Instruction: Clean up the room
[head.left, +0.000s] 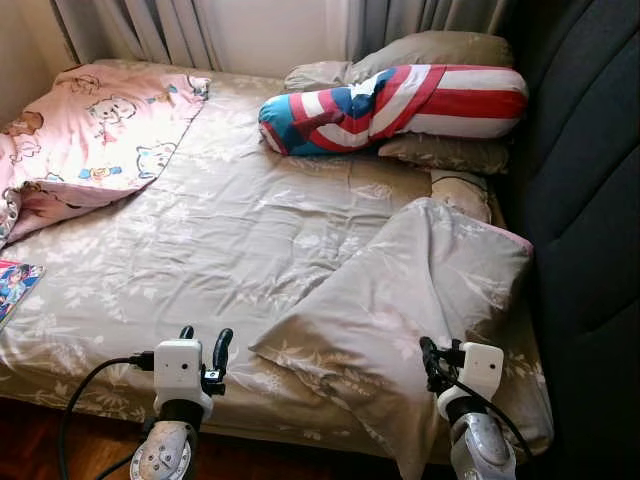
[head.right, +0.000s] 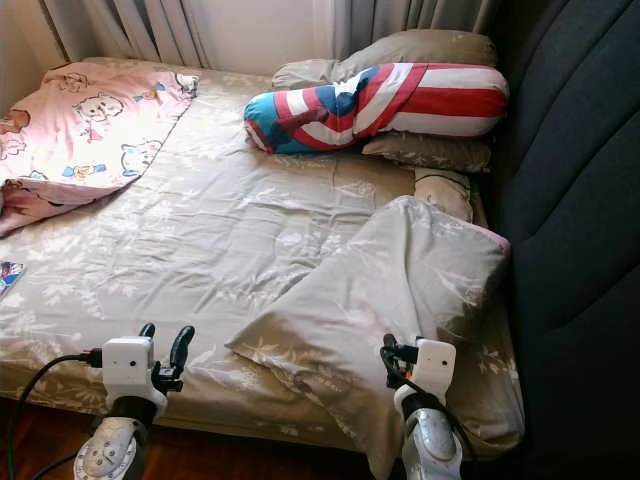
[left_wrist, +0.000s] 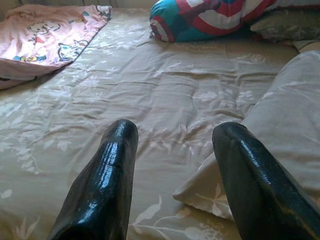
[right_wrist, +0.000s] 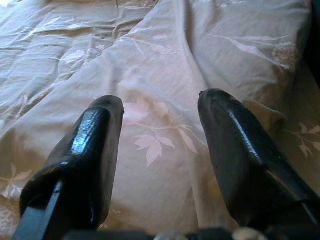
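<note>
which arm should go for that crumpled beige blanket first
The right. The right gripper is open and already hovers over the beige blanket, which fills the space between its fingers. The left gripper, also open, sits over bare sheet, with only the blanket's corner beside it.

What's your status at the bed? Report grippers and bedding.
Left gripper and right gripper, jaws open, empty, at bed's near edge. Beige quilt crumpled ahead of right gripper, untouched. Pink blanket bunched far left, striped pillow at headboard.
</note>
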